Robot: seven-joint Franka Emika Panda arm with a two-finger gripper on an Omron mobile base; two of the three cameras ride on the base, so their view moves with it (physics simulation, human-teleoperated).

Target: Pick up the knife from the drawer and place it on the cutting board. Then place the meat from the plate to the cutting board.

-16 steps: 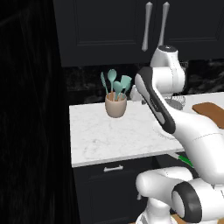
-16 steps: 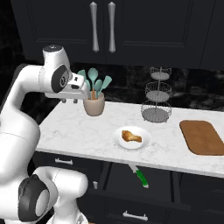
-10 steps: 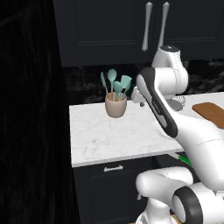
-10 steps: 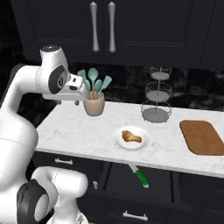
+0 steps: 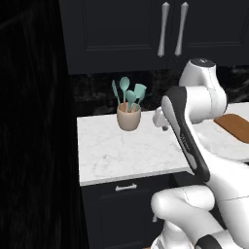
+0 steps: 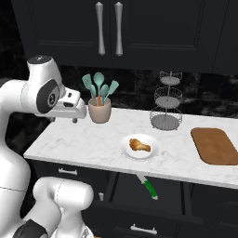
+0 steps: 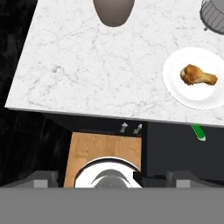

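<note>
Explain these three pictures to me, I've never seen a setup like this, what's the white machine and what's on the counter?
The white machine is a robot arm on a driving base in a simulated kitchen. Two pictures come from cameras behind it, left and right; the third looks down from its hand. Its gripper hangs open above the marble counter, holding nothing. On the counter stand a cup of teal utensils, a white plate with a chicken drumstick, a wire basket stand and a wooden cutting board. Below, a green-handled knife lies in an open drawer.
</note>
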